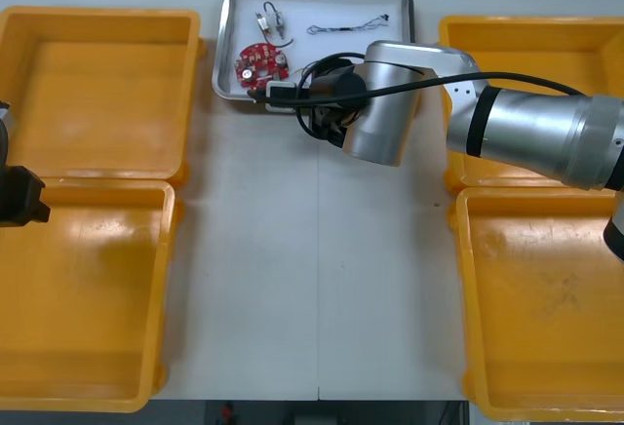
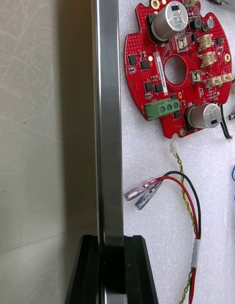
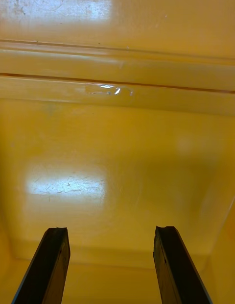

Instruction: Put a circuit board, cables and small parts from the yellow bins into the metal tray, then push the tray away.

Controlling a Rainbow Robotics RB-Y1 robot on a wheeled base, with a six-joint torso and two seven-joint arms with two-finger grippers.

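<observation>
Risk here: the right hand point(image 2: 110, 242) grips the metal tray point(image 2: 108, 113) off-centre, so a push may swing it, slide the circuit board point(image 2: 178, 68) and red and yellow cable point(image 2: 188, 196) lying inside, or run it off the bench point(image 1: 263, 250), whose far edge is close. Its fingers point(image 2: 88, 269) pinch the near rim. The left hand point(image 3: 111, 230) hangs wide open, empty, over a yellow bin point(image 3: 122, 152)

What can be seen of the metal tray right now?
The metal tray is a shallow shiny rectangle with rounded corners and a white inside. It lies flat at the far edge of the table, between the yellow bins. It holds a red circuit board, cables and a small metal part. The right gripper clamps its near rim; the left gripper hangs open over a bin on the left.
</observation>
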